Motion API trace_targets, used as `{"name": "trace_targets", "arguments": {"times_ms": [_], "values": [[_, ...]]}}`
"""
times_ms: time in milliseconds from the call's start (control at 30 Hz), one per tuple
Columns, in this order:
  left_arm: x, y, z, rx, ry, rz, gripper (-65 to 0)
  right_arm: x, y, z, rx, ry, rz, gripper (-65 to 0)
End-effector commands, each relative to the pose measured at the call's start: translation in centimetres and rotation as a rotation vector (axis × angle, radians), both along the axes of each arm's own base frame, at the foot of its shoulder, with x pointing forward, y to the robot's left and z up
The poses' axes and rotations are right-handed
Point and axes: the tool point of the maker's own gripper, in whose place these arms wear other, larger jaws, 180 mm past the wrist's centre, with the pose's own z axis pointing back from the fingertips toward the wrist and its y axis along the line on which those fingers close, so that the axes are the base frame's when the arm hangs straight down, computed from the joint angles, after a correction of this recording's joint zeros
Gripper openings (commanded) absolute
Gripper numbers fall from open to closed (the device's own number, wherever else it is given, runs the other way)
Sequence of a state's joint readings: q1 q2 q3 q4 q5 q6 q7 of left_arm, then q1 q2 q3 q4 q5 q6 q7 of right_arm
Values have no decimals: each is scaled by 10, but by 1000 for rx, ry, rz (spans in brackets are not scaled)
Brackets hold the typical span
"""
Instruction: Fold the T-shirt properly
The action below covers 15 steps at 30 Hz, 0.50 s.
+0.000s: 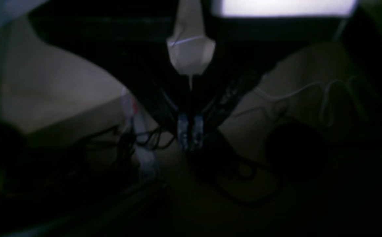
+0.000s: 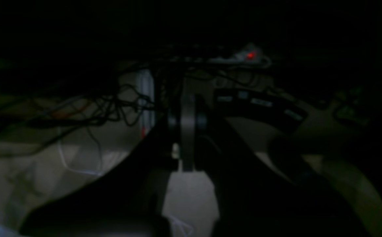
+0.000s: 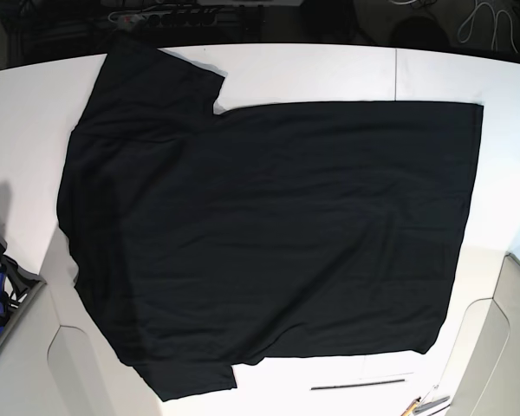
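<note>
The T-shirt (image 3: 269, 234) lies flat, plain side up, on the white table (image 3: 329, 74), long axis across the base view; both arms' jaws are clenched empty, outside that view, neither demonstrably nearer.

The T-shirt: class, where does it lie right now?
In the base view the T-shirt lies spread flat across the white table, covering most of it, sleeves toward the left side.
</note>
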<state>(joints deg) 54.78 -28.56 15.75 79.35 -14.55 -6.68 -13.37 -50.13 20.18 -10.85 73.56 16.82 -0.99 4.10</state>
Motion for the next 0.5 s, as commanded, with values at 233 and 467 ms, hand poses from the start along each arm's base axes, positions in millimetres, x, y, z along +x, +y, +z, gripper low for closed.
{"name": "trace_targets", "arguments": {"times_ms": [233, 467], "values": [[31, -34, 91, -121, -136, -112, -650, 36, 16, 98, 84, -200, -10, -650], [77, -44, 132, -146, -192, -178, -650, 104, -1, 154, 57, -407, -22, -650]]}}
